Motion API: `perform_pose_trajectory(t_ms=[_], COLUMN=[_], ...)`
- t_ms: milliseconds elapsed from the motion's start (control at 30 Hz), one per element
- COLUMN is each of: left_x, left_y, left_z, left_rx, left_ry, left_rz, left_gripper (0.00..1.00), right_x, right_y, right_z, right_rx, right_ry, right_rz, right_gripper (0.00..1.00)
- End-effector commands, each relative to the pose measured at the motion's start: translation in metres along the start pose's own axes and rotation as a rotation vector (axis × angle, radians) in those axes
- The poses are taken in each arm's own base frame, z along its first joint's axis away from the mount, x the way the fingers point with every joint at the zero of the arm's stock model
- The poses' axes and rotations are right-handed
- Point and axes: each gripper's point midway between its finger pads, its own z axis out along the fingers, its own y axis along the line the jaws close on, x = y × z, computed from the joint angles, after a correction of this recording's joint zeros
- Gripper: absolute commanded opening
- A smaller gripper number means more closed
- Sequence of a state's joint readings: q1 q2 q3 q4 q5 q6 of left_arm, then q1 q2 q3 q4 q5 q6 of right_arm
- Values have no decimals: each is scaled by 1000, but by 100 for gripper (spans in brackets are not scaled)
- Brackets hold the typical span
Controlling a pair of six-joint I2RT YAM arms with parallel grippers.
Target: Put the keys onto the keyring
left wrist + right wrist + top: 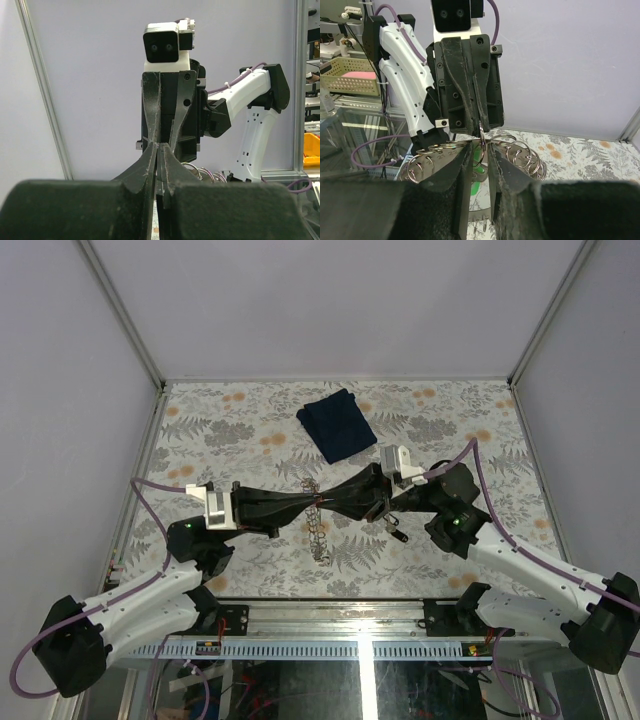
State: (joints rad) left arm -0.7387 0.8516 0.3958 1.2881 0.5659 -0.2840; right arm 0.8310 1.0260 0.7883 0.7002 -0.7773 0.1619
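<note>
One floral table (pixel 200 430). Two grippers meeting tip to tip above its middle: left gripper (pixel 157 152) with fingers pressed together, around what impossible to tell; right gripper (pixel 480 152) almost closed around a link of the keyring (pixel 319 530). One blue cloth (pixel 336 424) lying beyond them. One keyring only, dangling from the meeting tips. One green key (pixel 477 176) visible just below the right fingers.

Bright, even light; shadows are faint; the left gripper (pixel 158 149) is blurred near its wrist, sharper toward its tip.
</note>
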Motion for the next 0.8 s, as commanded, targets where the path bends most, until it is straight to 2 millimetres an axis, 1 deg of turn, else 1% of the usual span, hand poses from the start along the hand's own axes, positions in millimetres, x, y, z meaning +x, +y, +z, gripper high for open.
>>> perform_pose_trajectory(t_ms=[0,133,200,333,367,400,433,500,567,667,767], left_x=[-34,-33,-34,-34,-34,-33,-31,-28,-23,-20,-15], left_y=[-4,-4,-4,-2,-2,0,1,3,6,12,19], left_z=[9,9,8,9,9,10,10,11,10,8,4], left_rx=[27,25,23,13,10,6,-2,-7,-18,-48,-83], left_ry=[-106,-106,-108,-105,-97,-80,-61,-18,31,88,145], left_rz=[64,62,64,65,70,72,80,97,115,145,173], left_gripper=[0,0,0,0,3,9,16,25,32,33,32], right_x=[-34,-31,-31,-28,-27,-28,-23,-19,-8,14,29], right_y=[3,2,1,-3,-4,-7,-8,-16,-24,-31,-31], right_z=[7,7,7,6,4,3,0,-6,-16,-35,-49], right_rx=[-33,-34,-31,-2,11,24,39,84,132,172,192], right_ry=[-78,-72,-69,-29,-10,13,48,133,249,429,564], right_rz=[-72,-67,-66,-66,-72,-95,-86,-125,-137,-137,-78], right_gripper=[21,10,1,0,0,0,0,0,0,0,0])
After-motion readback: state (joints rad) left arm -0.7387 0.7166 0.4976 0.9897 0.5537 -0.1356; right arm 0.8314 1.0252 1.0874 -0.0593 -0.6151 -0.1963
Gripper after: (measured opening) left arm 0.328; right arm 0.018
